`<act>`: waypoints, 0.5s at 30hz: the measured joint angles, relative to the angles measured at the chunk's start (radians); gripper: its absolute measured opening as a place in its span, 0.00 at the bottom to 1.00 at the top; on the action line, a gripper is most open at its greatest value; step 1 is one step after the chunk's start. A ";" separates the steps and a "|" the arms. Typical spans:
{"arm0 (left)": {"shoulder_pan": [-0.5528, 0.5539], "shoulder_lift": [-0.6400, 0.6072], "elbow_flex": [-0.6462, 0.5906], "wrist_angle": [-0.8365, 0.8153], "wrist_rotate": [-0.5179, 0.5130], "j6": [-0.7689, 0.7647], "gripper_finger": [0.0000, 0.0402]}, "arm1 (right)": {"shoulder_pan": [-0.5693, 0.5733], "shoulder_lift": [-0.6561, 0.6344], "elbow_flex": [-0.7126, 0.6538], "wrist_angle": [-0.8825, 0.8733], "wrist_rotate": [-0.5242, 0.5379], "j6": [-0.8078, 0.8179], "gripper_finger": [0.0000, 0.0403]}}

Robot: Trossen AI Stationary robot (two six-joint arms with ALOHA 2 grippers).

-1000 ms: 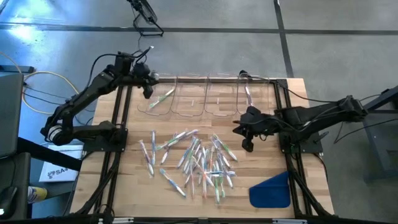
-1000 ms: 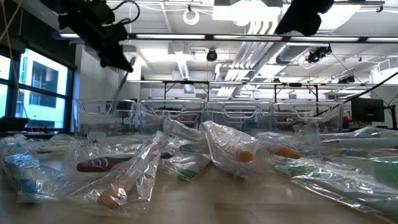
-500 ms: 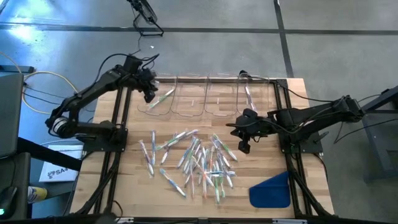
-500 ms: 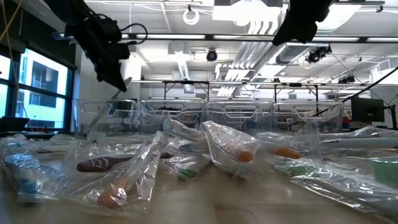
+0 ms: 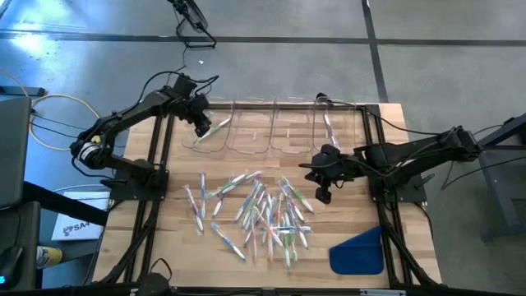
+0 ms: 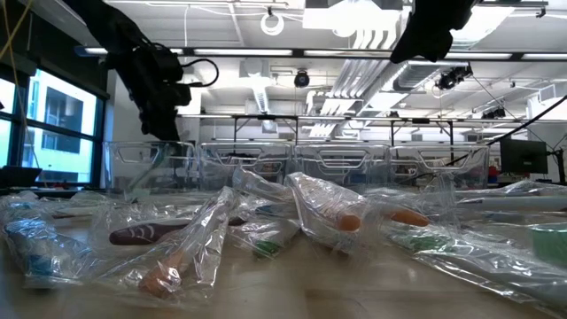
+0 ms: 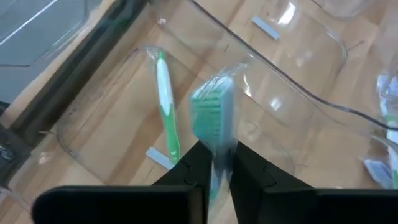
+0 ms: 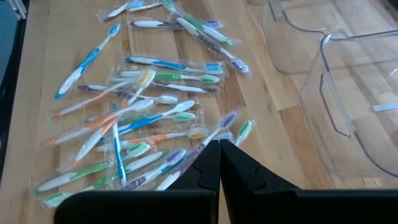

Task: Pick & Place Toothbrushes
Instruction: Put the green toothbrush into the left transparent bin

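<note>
At the far left of the table, the left gripper is held above the leftmost clear bin. A wrapped green toothbrush is seen between its fingers, which are set narrow around the handle; whether the grip is already loosening cannot be told. One green toothbrush is already lying inside this bin. Further right, another toothbrush is placed in the rightmost bin, while the two middle bins appear empty. In the middle of the table, a large pile of toothbrushes is left unsorted, so most of the work seems not yet done. The right gripper is closed and empty, and it hangs just beside the right edge of the pile. A blue flat piece is lying at the near right.
</note>
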 joint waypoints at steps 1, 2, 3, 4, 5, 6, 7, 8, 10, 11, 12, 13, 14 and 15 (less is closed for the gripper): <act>0.000 0.000 0.000 0.004 -0.008 -0.001 0.13 | 0.000 0.000 0.000 0.000 -0.001 0.000 0.00; 0.000 0.000 0.000 0.008 -0.017 -0.002 0.15 | 0.000 0.000 0.000 0.000 -0.003 0.000 0.00; 0.000 0.000 0.000 0.007 -0.023 -0.002 0.17 | 0.000 0.000 0.000 0.000 -0.003 0.000 0.00; 0.000 0.000 0.000 0.006 -0.030 -0.002 0.19 | 0.000 0.000 0.000 0.000 -0.003 0.004 0.00; 0.000 0.000 0.000 0.006 -0.034 -0.002 0.21 | 0.000 0.000 0.000 0.000 -0.003 0.005 0.00; 0.000 0.000 0.000 0.006 -0.039 -0.002 0.23 | 0.000 0.000 0.000 0.000 -0.003 0.005 0.00; 0.000 0.000 0.000 0.006 -0.043 -0.002 0.25 | 0.000 0.000 0.000 0.000 -0.003 0.005 0.00; 0.000 0.000 0.000 0.006 -0.044 -0.002 0.28 | 0.000 0.000 0.000 0.000 -0.003 0.005 0.00; 0.000 0.000 0.000 0.006 -0.045 -0.001 0.33 | 0.000 0.000 0.000 0.000 0.001 0.005 0.00; 0.000 0.000 0.000 0.008 -0.045 -0.002 0.36 | 0.000 0.000 0.000 0.000 0.001 0.006 0.00; 0.000 0.000 0.000 0.013 -0.045 -0.002 0.39 | 0.000 0.000 0.000 0.000 0.001 0.006 0.00; 0.000 0.000 0.000 0.021 -0.045 -0.001 0.41 | 0.000 0.000 0.000 0.000 0.001 0.007 0.00; 0.000 0.000 0.000 0.032 -0.045 -0.002 0.44 | 0.000 0.000 0.000 0.000 0.001 0.007 0.00; 0.000 0.000 0.000 0.040 -0.045 -0.002 0.46 | 0.000 0.000 0.000 0.000 0.001 0.007 0.00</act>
